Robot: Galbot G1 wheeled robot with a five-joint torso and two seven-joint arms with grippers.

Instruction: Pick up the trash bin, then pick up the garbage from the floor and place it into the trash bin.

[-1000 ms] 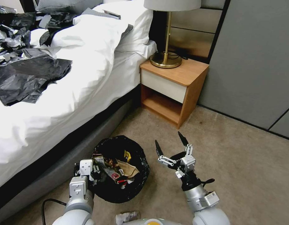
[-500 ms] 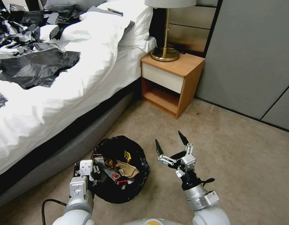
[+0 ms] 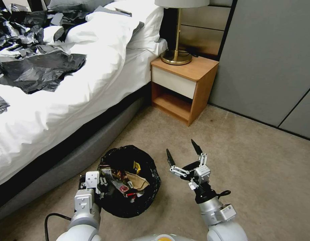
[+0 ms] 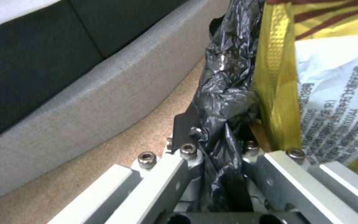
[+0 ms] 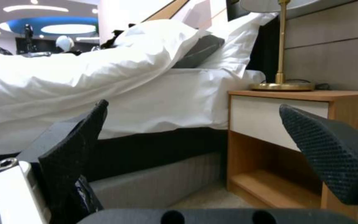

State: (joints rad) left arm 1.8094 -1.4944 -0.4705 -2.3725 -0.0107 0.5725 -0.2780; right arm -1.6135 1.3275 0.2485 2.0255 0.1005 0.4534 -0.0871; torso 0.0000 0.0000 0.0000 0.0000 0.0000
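Note:
The trash bin [image 3: 141, 201], round with a glossy black bag liner [image 4: 224, 81], is low in the head view beside the bed. My left gripper [image 3: 98, 183] is shut on its near-left rim; in the left wrist view the left gripper [image 4: 220, 146] pinches the liner. Garbage lies inside the bin: a brown paper bag [image 3: 138, 182], a yellow wrapper [image 4: 276, 77] and a white printed wrapper [image 4: 336, 102]. I cannot tell whether the bin rests on the carpet. My right gripper [image 3: 182, 152] hovers open just right of the bin, with nothing between its fingers [image 5: 75, 146].
The bed [image 3: 78, 87] with white bedding runs along the left, with black plastic sheets [image 3: 37, 70] on top. A wooden nightstand [image 3: 183, 87] carrying a brass lamp [image 3: 176, 57] stands ahead. Grey wall panels [image 3: 268, 60] close the right. Bare carpet [image 3: 262, 174] stretches right.
The whole head view has shifted, so the camera moved. A crumpled wrapper at the bottom edge has slipped out of the picture. Both grippers and the bin keep their pose.

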